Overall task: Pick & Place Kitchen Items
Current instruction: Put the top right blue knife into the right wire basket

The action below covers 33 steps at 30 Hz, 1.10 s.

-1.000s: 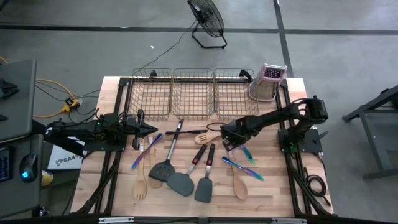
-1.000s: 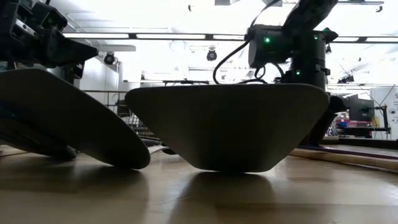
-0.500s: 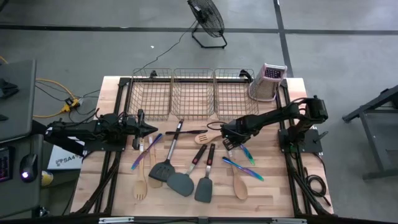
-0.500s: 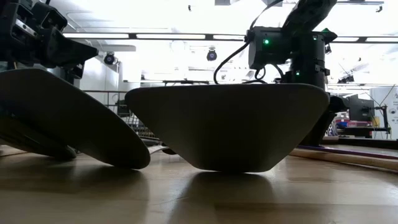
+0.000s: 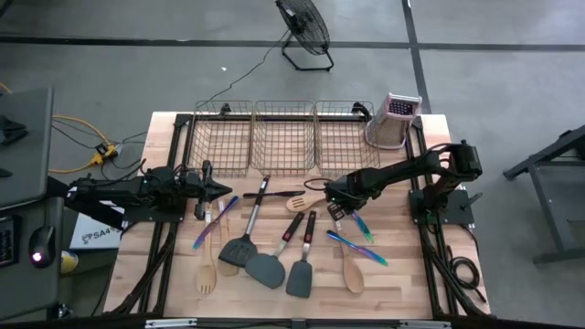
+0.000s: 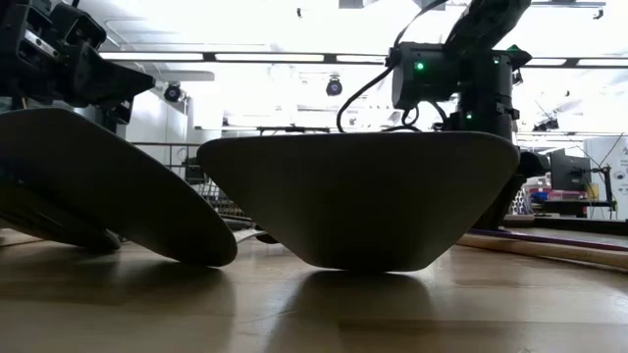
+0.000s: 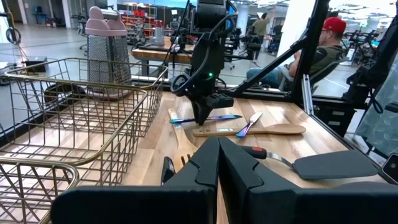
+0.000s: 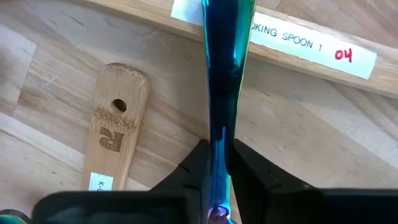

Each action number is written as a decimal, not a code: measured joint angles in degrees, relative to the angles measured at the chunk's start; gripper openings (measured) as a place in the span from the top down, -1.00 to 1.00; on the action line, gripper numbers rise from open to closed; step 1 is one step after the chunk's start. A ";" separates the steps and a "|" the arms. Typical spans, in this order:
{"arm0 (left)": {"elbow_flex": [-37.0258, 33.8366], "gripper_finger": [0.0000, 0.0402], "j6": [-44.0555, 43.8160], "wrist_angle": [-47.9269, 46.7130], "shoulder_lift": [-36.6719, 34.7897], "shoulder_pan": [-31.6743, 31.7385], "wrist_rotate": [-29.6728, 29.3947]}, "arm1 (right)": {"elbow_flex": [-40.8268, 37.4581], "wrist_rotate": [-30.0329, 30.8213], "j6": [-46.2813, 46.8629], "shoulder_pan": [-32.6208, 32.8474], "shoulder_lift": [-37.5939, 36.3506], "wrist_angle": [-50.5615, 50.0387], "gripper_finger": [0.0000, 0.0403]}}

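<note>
1. Tabletop (image 5: pixel 402 274): pale wood, carrying everything below.
2. Three wire baskets (image 5: pixel 284 137): in a row along the far edge.
3. Box grater (image 5: pixel 395 120): upright near the far right corner, just beside the right-hand basket.
4. Left gripper (image 5: pixel 219 190): by the left edge, above the tabletop, fingers (image 7: pixel 239 169) pressed together, holding nothing.
5. Right gripper (image 5: pixel 335 210): low over the middle of the tabletop, fingers (image 8: pixel 249 167) clamped on the iridescent blue utensil.
6. Dark grey spatulas (image 5: pixel 265 267): three, heads toward the near edge, centre.
7. Wooden spoons (image 5: pixel 352 274): several, scattered toward the near edge and centre.
8. Iridescent blue utensil (image 8: pixel 225 81): right of centre, lying across a labelled wooden spoon handle (image 8: pixel 298 43).
</note>
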 joint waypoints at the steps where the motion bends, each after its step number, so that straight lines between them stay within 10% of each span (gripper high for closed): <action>1: -0.01 0.98 0.01 0.00 -0.02 0.01 0.00 | 0.00 -0.02 -0.01 0.00 0.00 0.00 0.81; 19: 0.00 0.98 0.00 0.01 -0.01 0.00 0.00 | 0.04 -3.56 0.44 -0.02 -7.49 -0.50 0.84; 33: 0.01 0.98 0.00 0.01 0.00 0.00 0.01 | 15.52 3.14 -3.05 -3.37 -16.06 -2.61 0.84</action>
